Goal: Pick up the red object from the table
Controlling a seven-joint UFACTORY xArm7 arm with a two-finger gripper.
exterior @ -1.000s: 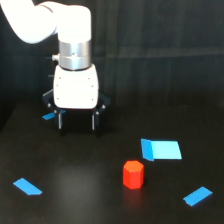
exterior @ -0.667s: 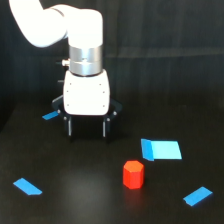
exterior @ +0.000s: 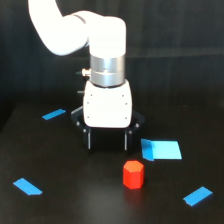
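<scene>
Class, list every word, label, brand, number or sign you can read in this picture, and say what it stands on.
None can be read.
The white gripper, the red object, the blue pieces and the black table show no print.
Any small marking on the arm would be too blurred to tell.

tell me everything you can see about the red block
The red object is a small, stubby hexagonal prism, bright red-orange with a matte, solid look. It stands upright on a flat end, its top face lighter than its sides. It rests on the black table, in front of the gripper and toward the exterior view's right of it. Nothing but the table touches it; the fingers are apart from it, and the large blue piece lies close by without contact.
</scene>
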